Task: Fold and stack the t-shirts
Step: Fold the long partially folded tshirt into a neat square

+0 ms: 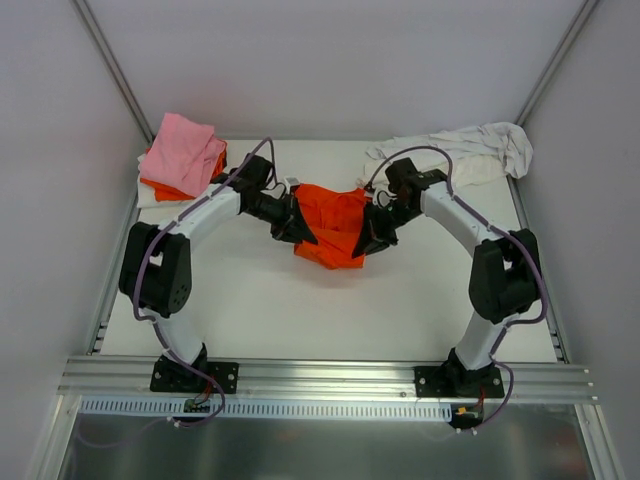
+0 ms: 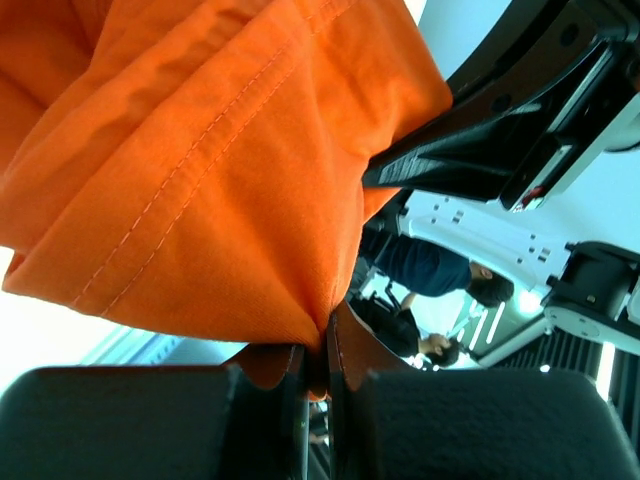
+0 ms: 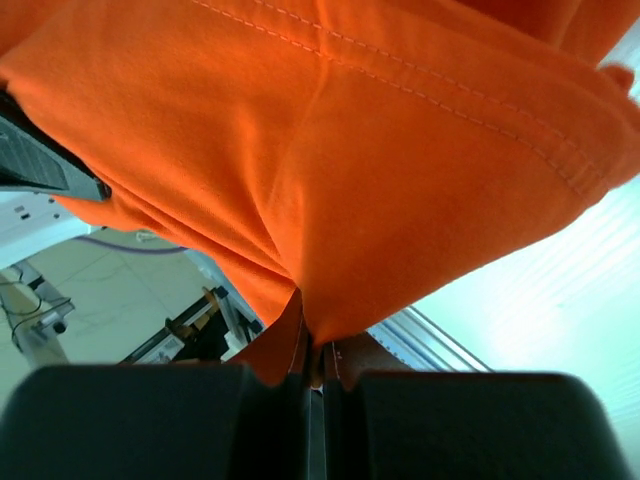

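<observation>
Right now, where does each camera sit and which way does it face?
Top external: overhead behind the robot, looking down on the table; left arm and right arm whole.
Left wrist: on its arm, looking along the left fingers, shut on the orange t-shirt.
Right wrist: on its arm; the right fingers pinch the same shirt.
Shared: all show that shirt.

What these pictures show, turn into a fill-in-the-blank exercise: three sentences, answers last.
The left gripper and right gripper are both shut on the held t-shirt, whose colour is ____.
The pink t-shirt tops the stack at the far ____ corner of the table.
The crumpled t-shirt at the far right is ____.
Missing words: orange; left; white.
</observation>
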You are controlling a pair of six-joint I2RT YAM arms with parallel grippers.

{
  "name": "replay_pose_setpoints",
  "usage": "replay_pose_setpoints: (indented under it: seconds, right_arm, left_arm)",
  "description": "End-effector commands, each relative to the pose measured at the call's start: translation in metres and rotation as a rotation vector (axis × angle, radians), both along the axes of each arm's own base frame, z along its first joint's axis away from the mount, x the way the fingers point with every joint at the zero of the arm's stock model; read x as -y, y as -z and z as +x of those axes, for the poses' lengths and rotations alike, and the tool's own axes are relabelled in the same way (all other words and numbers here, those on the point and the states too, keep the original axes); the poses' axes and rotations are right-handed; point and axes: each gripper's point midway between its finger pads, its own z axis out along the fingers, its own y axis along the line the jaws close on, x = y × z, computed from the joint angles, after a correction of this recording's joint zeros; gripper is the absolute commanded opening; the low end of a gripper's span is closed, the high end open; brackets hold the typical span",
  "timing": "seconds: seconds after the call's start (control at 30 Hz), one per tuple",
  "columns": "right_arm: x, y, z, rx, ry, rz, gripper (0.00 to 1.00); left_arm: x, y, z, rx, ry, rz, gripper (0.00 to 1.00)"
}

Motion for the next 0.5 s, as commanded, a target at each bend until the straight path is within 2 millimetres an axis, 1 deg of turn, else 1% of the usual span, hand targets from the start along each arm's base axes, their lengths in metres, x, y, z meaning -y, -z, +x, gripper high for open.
replay_pose_setpoints:
  seconds: [0.0, 0.03, 0.07, 0.1, 0.17, 0.3, 0.4, 0.43, 0.47]
  right_arm:
    - [0.007, -0.021, -0.033, -0.04, -0.025, 0.034, 0.0]
    - [0.009, -0.019, -0.041, -0.064, -0.031, 0.032, 0.0]
    - [0.009, -0.021, -0.045, -0.064, -0.038, 0.037, 0.0]
    - [0.009, -0.022, -0.048, -0.065, -0.042, 0.038, 0.0]
    - [0.009, -0.024, -0.054, -0.077, -0.048, 0.046, 0.0]
    - [0.005, -0.031, -0.052, -0.074, -0.051, 0.07, 0.0]
    - [-0.002, -0.039, -0.045, -0.078, -0.056, 0.096, 0.0]
    - [-0.004, -0.036, -0.042, -0.096, -0.058, 0.094, 0.0]
    - [-0.007, -0.04, -0.037, -0.085, -0.06, 0.102, 0.0]
  left_arm:
    - [-0.007, -0.029, -0.021, 0.019, 0.01, -0.05, 0.0]
    - [-0.009, -0.026, -0.027, 0.004, 0.012, -0.047, 0.0]
    - [-0.011, -0.03, -0.032, 0.006, 0.013, -0.05, 0.0]
    - [-0.012, -0.028, -0.037, -0.007, 0.014, -0.05, 0.0]
    - [-0.014, -0.033, -0.042, -0.011, 0.009, -0.063, 0.0]
    - [-0.012, -0.033, -0.044, -0.025, -0.004, -0.092, 0.0]
    - [-0.004, -0.038, -0.031, -0.038, -0.022, -0.135, 0.0]
    - [0.001, -0.04, -0.022, -0.044, -0.032, -0.162, 0.0]
    - [0.003, -0.039, -0.016, -0.045, -0.038, -0.169, 0.0]
